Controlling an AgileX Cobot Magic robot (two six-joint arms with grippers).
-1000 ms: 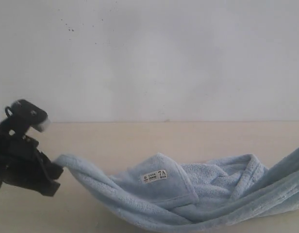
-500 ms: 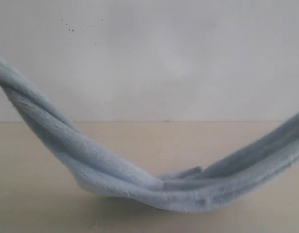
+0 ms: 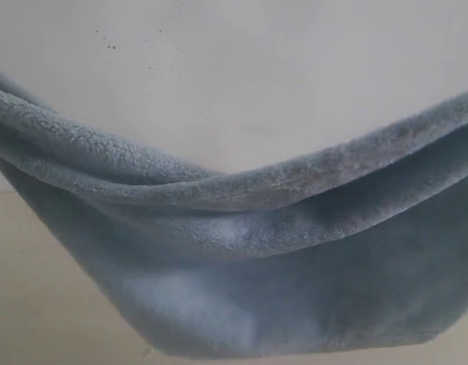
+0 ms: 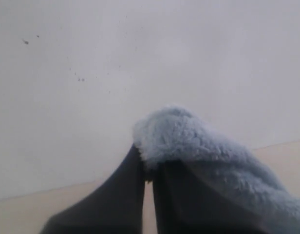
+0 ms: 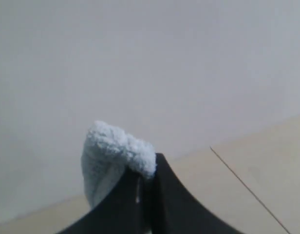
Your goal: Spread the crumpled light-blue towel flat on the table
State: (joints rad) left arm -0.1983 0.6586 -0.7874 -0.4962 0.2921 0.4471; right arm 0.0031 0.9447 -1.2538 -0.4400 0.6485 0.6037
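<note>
The light-blue towel [image 3: 241,251] hangs in the air like a hammock and fills most of the exterior view. Its upper edge sags in the middle and runs off both sides of that view. Neither gripper shows there. In the left wrist view my left gripper [image 4: 148,168] is shut on a fluffy bunch of the towel [image 4: 189,141]. In the right wrist view my right gripper [image 5: 146,173] is shut on another corner of the towel [image 5: 108,146]. The beige table [image 3: 29,304] lies below the hanging cloth.
A plain white wall [image 3: 241,68] stands behind the table. A thin dark seam line [image 5: 247,190] crosses the table in the right wrist view.
The towel has been lifted off the table by both ends and now hangs high and spread, close to the exterior camera. The left gripper rose out of that view.
</note>
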